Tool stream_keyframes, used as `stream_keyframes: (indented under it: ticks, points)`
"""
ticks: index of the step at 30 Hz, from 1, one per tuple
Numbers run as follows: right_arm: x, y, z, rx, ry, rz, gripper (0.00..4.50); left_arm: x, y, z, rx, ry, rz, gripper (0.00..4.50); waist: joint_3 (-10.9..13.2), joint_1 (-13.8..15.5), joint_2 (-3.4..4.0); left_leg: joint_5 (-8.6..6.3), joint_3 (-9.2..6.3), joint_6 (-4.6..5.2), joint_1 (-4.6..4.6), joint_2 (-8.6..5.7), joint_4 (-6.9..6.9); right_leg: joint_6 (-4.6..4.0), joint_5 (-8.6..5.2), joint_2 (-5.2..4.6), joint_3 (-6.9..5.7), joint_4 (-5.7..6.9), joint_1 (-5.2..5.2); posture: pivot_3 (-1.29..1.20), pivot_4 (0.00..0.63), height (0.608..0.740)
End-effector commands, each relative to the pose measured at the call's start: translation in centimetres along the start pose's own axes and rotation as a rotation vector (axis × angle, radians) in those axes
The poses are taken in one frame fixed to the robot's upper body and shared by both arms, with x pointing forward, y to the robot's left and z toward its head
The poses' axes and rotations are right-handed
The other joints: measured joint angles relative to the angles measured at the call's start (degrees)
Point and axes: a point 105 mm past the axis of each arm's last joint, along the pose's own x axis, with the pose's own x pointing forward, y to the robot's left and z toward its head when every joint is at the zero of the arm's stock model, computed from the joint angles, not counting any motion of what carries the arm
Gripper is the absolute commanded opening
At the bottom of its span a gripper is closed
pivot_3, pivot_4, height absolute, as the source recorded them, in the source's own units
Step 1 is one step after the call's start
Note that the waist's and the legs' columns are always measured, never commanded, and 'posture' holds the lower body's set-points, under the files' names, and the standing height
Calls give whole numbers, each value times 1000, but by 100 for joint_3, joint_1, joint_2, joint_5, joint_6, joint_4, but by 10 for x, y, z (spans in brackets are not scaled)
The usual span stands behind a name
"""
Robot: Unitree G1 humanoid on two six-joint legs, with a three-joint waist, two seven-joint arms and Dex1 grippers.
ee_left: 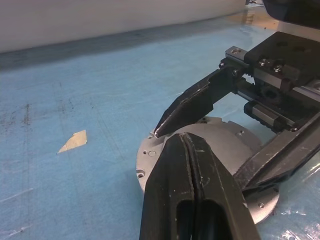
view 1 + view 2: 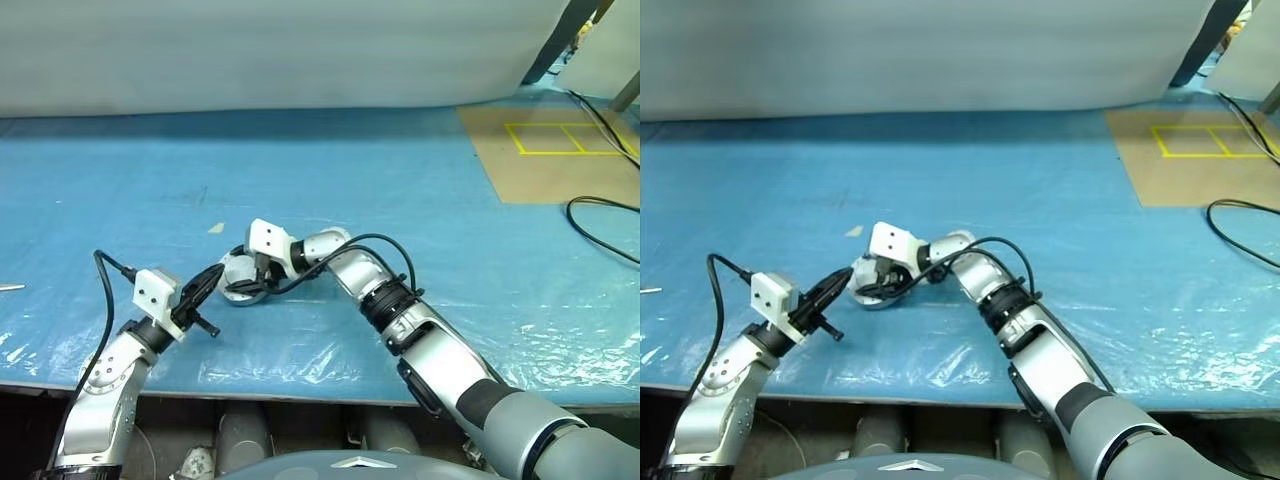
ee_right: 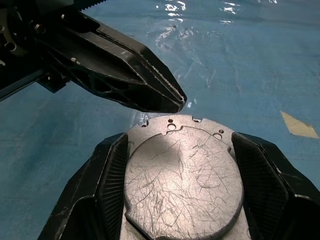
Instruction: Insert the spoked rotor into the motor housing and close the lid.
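No brand, label or writing can be read on anything here. On the blue-sheeted tabletop (image 2: 420, 180) there is one round grey metal piece, the lid (image 3: 182, 187), lying plain scratched face up near the front edge, toward the left of centre; what lies beneath it is hidden. One pale scrap (image 1: 73, 141) lies on the sheet just beyond it.

From the left, the left arm reaches in low with its forearm rising from the front edge; the left gripper (image 2: 203, 287) points about level toward the lid, its two black fingers pressed together with nothing between them, its tip at the lid's near rim.

The right arm comes from the lower right, bent at the elbow, wrist turned across to the left. The right gripper (image 3: 182, 165) tilts slightly down, its fingers (image 3: 112, 185) spread and clasping the lid on opposite sides of its raised round centre.
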Motion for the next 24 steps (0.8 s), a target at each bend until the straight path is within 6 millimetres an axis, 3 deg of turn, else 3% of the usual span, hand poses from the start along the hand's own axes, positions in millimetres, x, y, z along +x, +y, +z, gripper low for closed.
stream_keyframes:
  ticks: [1, 12, 24]
  points:
    - [-2, -4, -20, 16, 68, -52, 2933, 5, -1, 10, 24, -31, -11, 0, 0, 6, 0, 0, 0, 0, 0, -1, 0, 0, 0, 0, 0, 0, 0, 0, 150, 740]
    - [-3, -2, -23, 28, 74, -38, 2933, -2, 5, 0, 24, -3, -19, 0, 0, 7, 1, 0, 0, 0, 0, -4, 0, 0, 0, -2, 1, 0, 1, 0, 150, 740]
    - [-6, -2, -12, 43, 42, -8, 2933, 18, -1, -19, 58, 69, -76, 0, 0, 12, 2, 0, 0, 0, -1, -5, -1, 0, 0, -3, 1, -1, 1, 0, 150, 740]
